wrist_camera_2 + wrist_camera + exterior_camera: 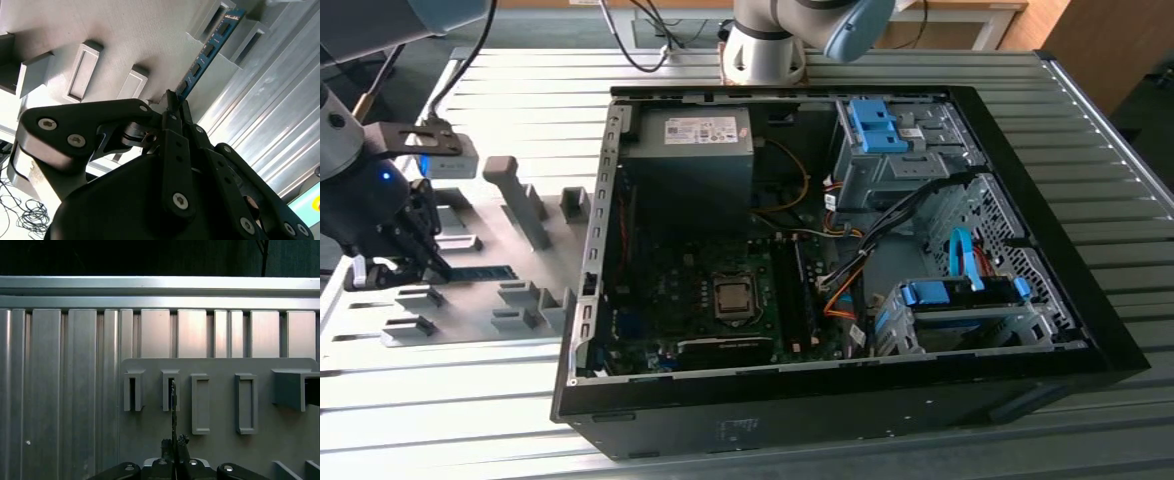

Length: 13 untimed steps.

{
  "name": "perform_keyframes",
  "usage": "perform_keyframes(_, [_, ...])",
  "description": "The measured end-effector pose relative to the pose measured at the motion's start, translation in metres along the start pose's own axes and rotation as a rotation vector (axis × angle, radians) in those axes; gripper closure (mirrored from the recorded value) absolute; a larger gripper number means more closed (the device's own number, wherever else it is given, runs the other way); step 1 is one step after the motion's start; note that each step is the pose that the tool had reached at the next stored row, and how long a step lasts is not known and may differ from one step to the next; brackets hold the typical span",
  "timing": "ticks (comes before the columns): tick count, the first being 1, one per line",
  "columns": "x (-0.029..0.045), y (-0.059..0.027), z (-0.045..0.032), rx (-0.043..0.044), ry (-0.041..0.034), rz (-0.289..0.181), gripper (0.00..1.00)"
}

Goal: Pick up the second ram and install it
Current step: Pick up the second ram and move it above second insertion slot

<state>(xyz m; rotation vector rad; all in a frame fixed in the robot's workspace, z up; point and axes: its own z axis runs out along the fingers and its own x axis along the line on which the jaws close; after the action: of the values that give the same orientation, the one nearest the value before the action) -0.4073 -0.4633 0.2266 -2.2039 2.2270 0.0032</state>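
currently the gripper (432, 264) stands over the grey tray (467, 305) at the exterior view's left, well apart from the open pc case (854, 400). its jaws are closed on the near end of the ram (487, 271).

in the second wrist view the gripper (174, 100) pinches the ram (207, 50) between two dark fingers (170, 120). the stick runs away from the fingertips on edge, blue-green with dark chips along its face. its far end sits between two raised grey blocks (245, 35) of the tray. whether it rests in them or is lifted clear cannot be told.

in the first wrist view the ram (173, 410) is seen edge-on as a thin line. it runs from the gripper (174, 442) to a narrow slotted block (170, 390). other rectangular blocks (200, 402) stand beside it on the tray (280, 440).

the tray lies on a slatted metal table (520, 90). the case lies on its side just beside the tray, with the motherboard (720, 290) exposed. the arm's base (767, 45) stands on the table beyond the case.
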Motion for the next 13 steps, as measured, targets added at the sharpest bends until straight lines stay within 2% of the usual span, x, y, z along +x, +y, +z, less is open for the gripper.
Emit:
perform_keyframes(5, [0.0, 0.0, -0.0006, -0.0002, 0.0002, 0.0, 0.86])
perform_keyframes(13, [-0.0001, 0.0, -0.0071, 0.0, 0.0, 0.0, 0.86])
